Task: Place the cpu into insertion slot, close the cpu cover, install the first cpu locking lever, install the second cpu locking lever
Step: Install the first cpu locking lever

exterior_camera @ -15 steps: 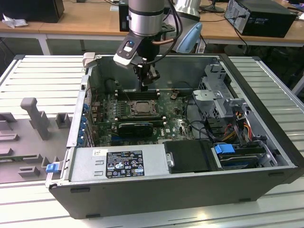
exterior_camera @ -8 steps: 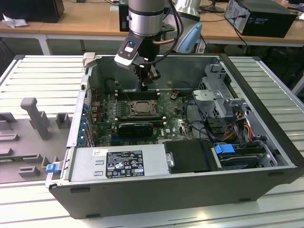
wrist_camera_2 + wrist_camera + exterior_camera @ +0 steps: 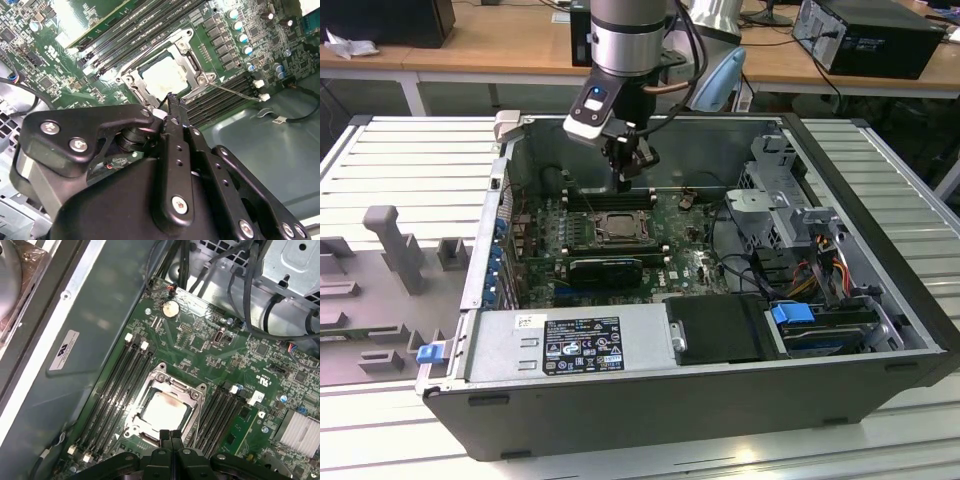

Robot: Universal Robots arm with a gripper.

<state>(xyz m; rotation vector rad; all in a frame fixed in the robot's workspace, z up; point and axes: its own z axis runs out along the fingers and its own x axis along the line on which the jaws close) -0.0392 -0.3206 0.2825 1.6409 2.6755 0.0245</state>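
I read the hand (image 3: 171, 433) as fully closed: in both wrist views its two black fingers (image 3: 175, 140) press flat together with nothing between them. In the exterior view the arm (image 3: 620, 40) reaches down into the open computer case (image 3: 650, 400), which lies on its side on the ribbed desk (image 3: 400, 160). There the hand hangs over the green motherboard (image 3: 200, 345), near the far wall of the case. The cpu (image 3: 162, 412) lies seated flat in the insertion slot (image 3: 590, 228), its pale face showing through the window of the cpu cover (image 3: 177, 386). The cpu cover lies down over the slot and frames the chip on all sides. Banks of long black memory slots (image 3: 117, 390) flank the slot on both sides. In the first wrist view the tips of the fingers line up with the edge of the cover; I cannot tell whether they touch it. In the second wrist view a thin wire locking lever (image 3: 235, 91) runs from one corner of the cover out over the neighbouring memory slots; I cannot tell whether it is latched.
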